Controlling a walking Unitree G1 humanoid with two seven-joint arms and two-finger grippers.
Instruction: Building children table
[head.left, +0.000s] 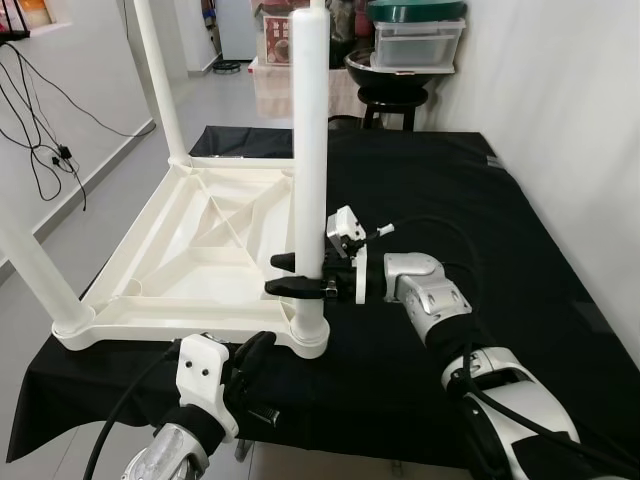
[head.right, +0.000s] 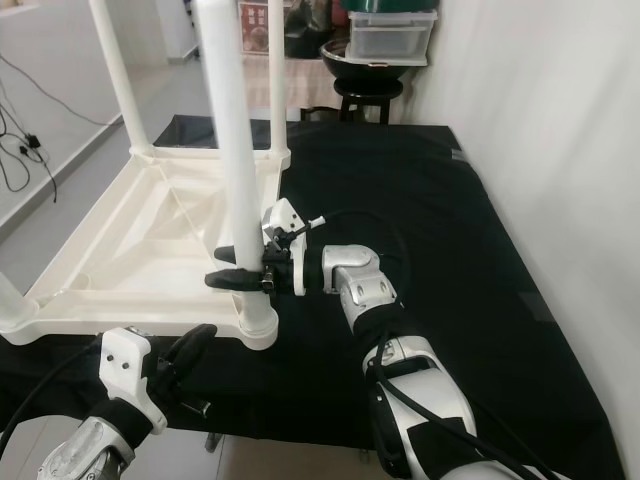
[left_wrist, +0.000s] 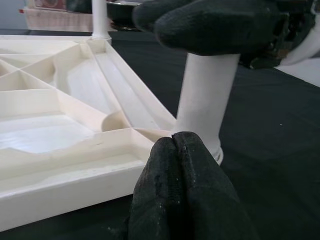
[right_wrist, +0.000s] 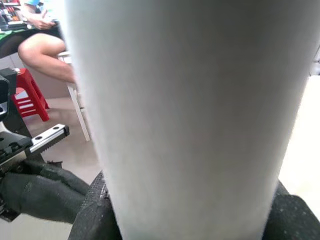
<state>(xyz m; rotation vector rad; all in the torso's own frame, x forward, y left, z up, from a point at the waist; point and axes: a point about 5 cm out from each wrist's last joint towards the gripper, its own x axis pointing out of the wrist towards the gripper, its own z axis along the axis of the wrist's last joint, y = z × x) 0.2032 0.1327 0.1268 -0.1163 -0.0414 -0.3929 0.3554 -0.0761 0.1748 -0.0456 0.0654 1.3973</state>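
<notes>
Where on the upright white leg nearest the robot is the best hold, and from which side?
Low on the shaft of the near leg, just above its socket, coming level from the robot's right, where the right pincer clasps it. The shaft is round and upright, and the upturned tabletop blocks the left.

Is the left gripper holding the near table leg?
No, the left gripper is shut on nothing beside the leg; the right gripper clamps it.
</notes>
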